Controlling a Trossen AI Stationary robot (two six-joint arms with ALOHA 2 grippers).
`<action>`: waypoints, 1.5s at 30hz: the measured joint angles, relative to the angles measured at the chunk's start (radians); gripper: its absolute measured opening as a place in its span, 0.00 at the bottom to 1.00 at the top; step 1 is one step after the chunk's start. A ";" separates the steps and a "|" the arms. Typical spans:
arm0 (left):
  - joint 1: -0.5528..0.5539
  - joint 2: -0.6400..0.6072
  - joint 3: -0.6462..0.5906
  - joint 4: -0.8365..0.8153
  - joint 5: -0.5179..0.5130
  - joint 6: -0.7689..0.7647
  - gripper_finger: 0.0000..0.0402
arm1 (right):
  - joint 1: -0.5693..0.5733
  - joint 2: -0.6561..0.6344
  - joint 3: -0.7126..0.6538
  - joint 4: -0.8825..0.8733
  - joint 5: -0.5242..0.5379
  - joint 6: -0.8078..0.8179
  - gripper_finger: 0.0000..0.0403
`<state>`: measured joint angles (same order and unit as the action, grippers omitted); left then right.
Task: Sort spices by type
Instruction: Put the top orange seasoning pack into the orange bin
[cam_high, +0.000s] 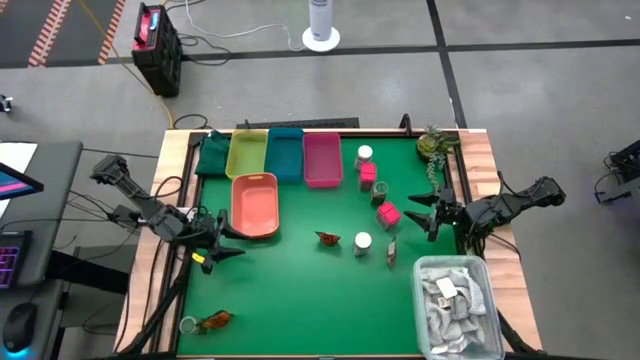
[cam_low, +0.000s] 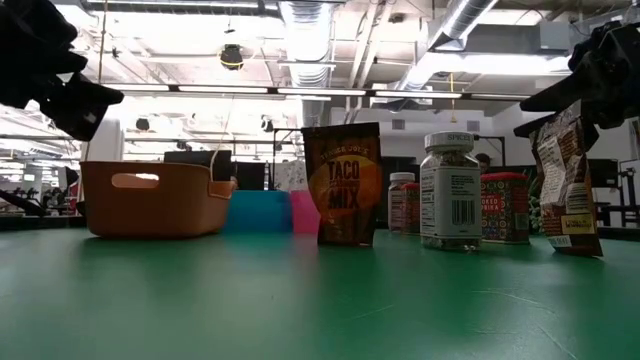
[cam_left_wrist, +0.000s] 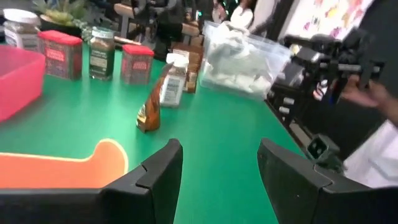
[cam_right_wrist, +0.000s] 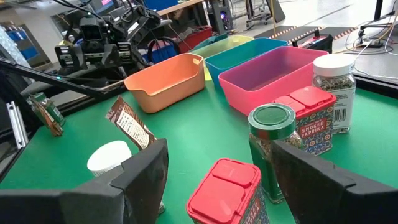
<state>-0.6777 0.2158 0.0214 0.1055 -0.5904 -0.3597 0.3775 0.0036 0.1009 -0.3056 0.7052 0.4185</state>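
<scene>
The spices stand right of the table's middle: a white-capped jar (cam_high: 364, 155), a pink box (cam_high: 368, 172), a greenish jar (cam_high: 378, 188), a second pink box (cam_high: 388, 214), a red-brown sachet (cam_high: 327, 238), another white-capped jar (cam_high: 362, 242) and a second sachet (cam_high: 391, 254). One more sachet (cam_high: 215, 320) and a small jar (cam_high: 188, 324) lie near the left front corner. My left gripper (cam_high: 215, 245) hovers open beside the orange tray (cam_high: 255, 205). My right gripper (cam_high: 425, 210) is open just right of the second pink box (cam_right_wrist: 227, 193), touching nothing.
Yellow-green (cam_high: 247, 152), teal (cam_high: 286, 152) and pink (cam_high: 322, 158) trays line the far edge. A clear bin of grey rags (cam_high: 455, 300) fills the right front corner. A small plant (cam_high: 435, 145) sits at the far right corner. A person's hand (cam_left_wrist: 373, 99) shows beyond the table.
</scene>
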 joint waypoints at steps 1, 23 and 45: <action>0.000 0.000 0.004 0.029 -0.008 0.005 0.49 | -0.001 0.000 0.000 0.000 0.000 0.000 0.76; 0.180 0.389 0.384 -0.058 0.040 0.153 0.49 | -0.052 0.003 -0.003 0.077 -0.106 0.095 0.76; 0.158 1.005 1.078 -0.726 0.147 -0.016 0.49 | -0.152 0.439 0.155 0.431 0.024 -0.315 0.76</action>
<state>-0.5195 1.2204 1.0994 -0.6205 -0.4435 -0.3756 0.2254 0.4430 0.2563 0.1257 0.7288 0.1037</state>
